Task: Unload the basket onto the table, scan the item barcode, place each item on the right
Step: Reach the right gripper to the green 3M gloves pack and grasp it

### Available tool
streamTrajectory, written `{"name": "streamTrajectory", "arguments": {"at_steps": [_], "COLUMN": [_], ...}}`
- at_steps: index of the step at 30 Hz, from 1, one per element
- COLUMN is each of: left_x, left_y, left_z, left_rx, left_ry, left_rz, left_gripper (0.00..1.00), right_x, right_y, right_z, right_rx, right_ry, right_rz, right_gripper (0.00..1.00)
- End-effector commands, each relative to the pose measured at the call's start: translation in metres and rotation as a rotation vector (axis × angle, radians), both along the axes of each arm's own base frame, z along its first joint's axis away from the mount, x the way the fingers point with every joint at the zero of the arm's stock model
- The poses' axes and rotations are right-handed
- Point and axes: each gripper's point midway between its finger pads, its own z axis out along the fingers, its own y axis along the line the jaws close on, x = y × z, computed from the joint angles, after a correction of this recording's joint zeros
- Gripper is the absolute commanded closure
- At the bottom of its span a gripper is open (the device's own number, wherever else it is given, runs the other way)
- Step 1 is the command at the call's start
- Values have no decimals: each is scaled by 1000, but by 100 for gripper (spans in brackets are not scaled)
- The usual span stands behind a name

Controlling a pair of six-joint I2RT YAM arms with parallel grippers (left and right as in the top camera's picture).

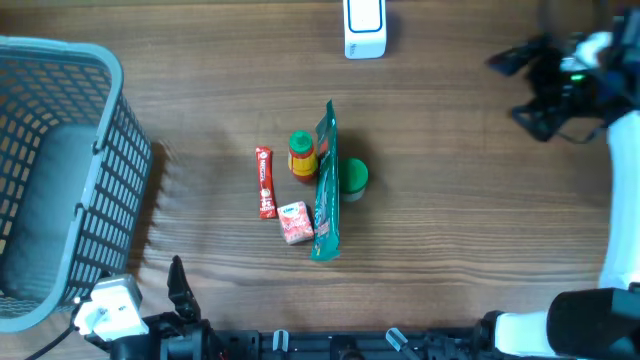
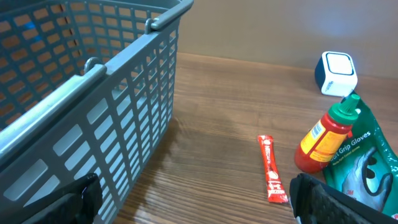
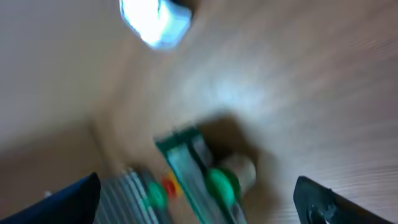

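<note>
Scanner (image 1: 364, 28) at far edge; left gripper (image 2: 196, 198), right gripper (image 3: 199, 198) — both agape.

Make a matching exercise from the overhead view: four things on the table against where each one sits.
Things:
1. grey basket
2. white scanner
3. red sachet
4. green-lidded jar

Places:
A. top edge, near the centre
B. left of the bottle
C. far left
D. right of the glove packet

Pairs: 1-C, 2-A, 3-B, 4-D.
</note>
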Motion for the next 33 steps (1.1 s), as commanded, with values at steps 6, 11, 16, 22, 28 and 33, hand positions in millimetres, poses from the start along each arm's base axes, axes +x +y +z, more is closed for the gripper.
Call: {"name": "streamTrajectory", "arguments": {"at_steps": [6,11,16,22,28,33], "left_x": [-1,-1,-1,-1,-1,-1], "left_y": [0,0,0,0,0,0], "left_z": [2,2,2,2,2,2], "left_rx": [-7,-7,-7,-7,-7,-7], "left_ry": [-13,-13,-13,-13,-12,-13], "left_rz": [1,2,1,1,2,2], "left_gripper": [0,0,0,0,0,0], "right_x": [-70,-101,-105,-107,-100,-99], "right_y": [160,210,236,253,257,259], "right_z": [-39,-108,-143,-170,-195,-144], "right_rx": [-305,-447,-445,-425,-424,-369], "right_ry": [-82,-28,-27,64,135,124], "right_rz": [744,936,995,911,837,724], "right_gripper": [0,8,20,41,95,96]}}
